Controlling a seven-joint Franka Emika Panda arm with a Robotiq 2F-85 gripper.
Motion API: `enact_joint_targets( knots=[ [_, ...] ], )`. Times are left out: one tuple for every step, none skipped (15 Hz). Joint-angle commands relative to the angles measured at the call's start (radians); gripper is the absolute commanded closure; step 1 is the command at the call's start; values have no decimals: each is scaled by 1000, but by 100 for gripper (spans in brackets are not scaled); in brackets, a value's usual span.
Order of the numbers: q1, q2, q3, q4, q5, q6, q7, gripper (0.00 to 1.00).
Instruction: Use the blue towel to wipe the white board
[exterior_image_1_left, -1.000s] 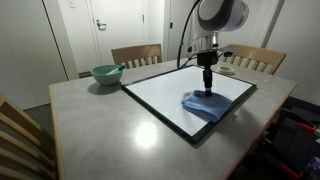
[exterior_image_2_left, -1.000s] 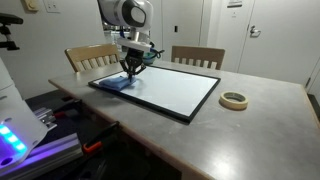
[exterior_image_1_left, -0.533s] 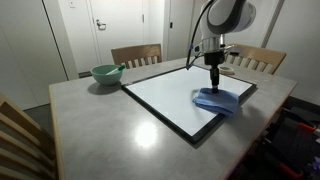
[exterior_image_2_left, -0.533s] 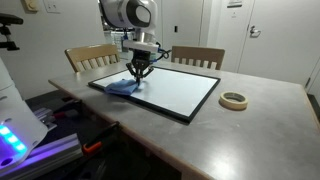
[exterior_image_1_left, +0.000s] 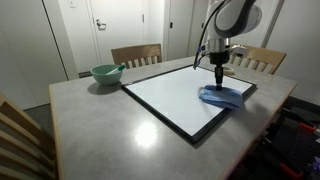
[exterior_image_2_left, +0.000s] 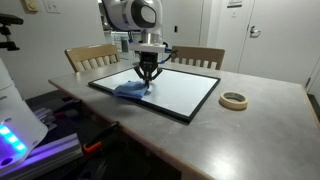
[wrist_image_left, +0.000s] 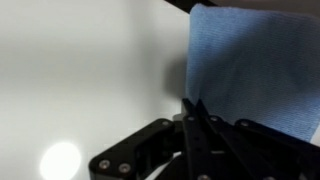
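a teal bowl (exterior_image_1_left: 105, 73) sits at the upper left of an exterior view, on the grey table (exterior_image_1_left: 90, 125) and close to the board's left corner; something slim leans out over its rim, too small to name. in an exterior view a ring of tape (exterior_image_2_left: 234, 100) lies flat on the table at the right, near the board's right edge but not touching it. two wooden chairs, one (exterior_image_1_left: 136, 54) behind the bowl and another (exterior_image_1_left: 256, 60) behind the arm, stand at the table's far side. nothing lies between the cloth and the open part of the board. the white board (exterior_image_1_left: 175, 95) is a flat rectangle with a dark frame and a glossy face that catches the ceiling light. the blue towel (exterior_image_1_left: 222, 96) lies rumpled on it at the board's right end in that view, and at the lower left corner of the board in an exterior view (exterior_image_2_left: 130, 91); in the wrist view its woven, matte surface (wrist_image_left: 250, 60) fills the upper right. the gripper (exterior_image_1_left: 220, 80) points straight down at the towel's edge, its black fingers (wrist_image_left: 190, 108) drawn together into a thin wedge with no gap showing; whether a fold of cloth is pinched between them i cannot tell.
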Motion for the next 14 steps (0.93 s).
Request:
enact_joint_targets(
  knots=[
    [-33, -8, -20, -26, -49, 42, 40, 99],
    [-36, -6, -31, -27, -62, 49, 50, 99],
    [-39, -6, -41, -30, -75, 54, 61, 99],
    [-42, -5, -52, -31, -91, 59, 72, 99],
    [-46, -3, -61, -32, -102, 65, 81, 99],
    [-50, -1, -71, -32, -114, 72, 90, 99],
    [-53, 2, -78, -30, -126, 77, 98, 99],
    [-56, 4, -85, -29, -135, 81, 105, 99],
    [-58, 9, -93, -23, -147, 84, 109, 99],
    [-59, 12, -99, -19, -158, 87, 113, 99],
    [-61, 15, -105, -15, -168, 88, 117, 99],
    [-61, 17, -110, -12, -176, 89, 121, 99],
    [-61, 19, -117, -7, -187, 89, 129, 99],
    [-59, 21, -126, -2, -197, 89, 147, 99]
  ],
)
